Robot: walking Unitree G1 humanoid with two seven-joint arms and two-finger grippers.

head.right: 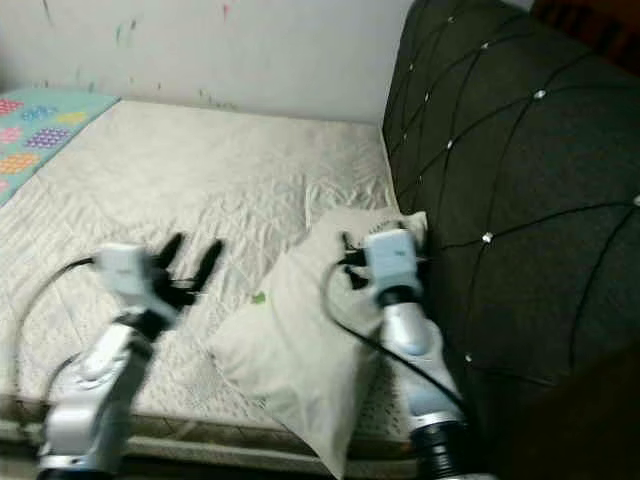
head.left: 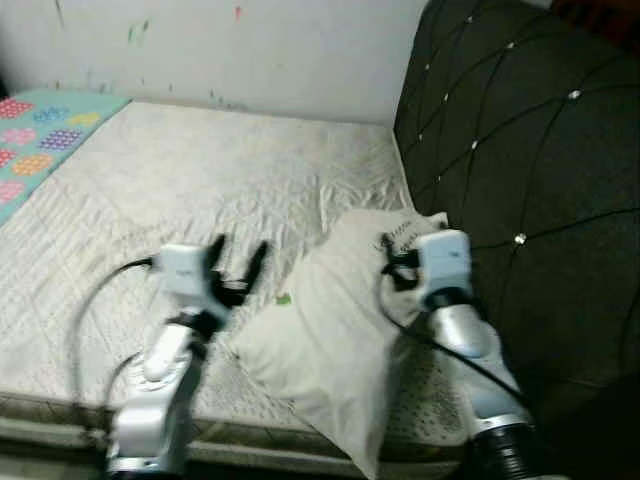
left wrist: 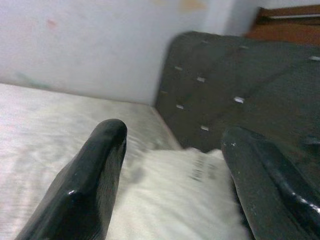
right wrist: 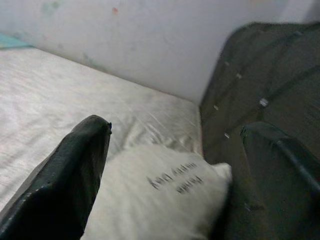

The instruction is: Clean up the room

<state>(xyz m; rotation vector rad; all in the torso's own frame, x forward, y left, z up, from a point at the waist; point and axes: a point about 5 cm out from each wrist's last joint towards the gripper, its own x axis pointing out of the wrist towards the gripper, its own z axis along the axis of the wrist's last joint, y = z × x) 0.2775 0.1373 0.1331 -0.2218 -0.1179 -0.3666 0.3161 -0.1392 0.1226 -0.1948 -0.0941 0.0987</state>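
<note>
White pillow (head.left: pixel 330 330) overhanging mattress (head.left: pixel 200 190) edge (headboard (head.left: pixel 520 150) beside), both hands spread

Silver arms (head.left: pixel 160 390), black cables (head.left: pixel 90 300), glossy black jaws.

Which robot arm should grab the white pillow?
Probably the right. The right pincer hovers open directly over the rumpled white pillow beside the dark tufted headboard. The left pincer, also open, hangs over bare quilted mattress beside the pillow's edge.
</note>
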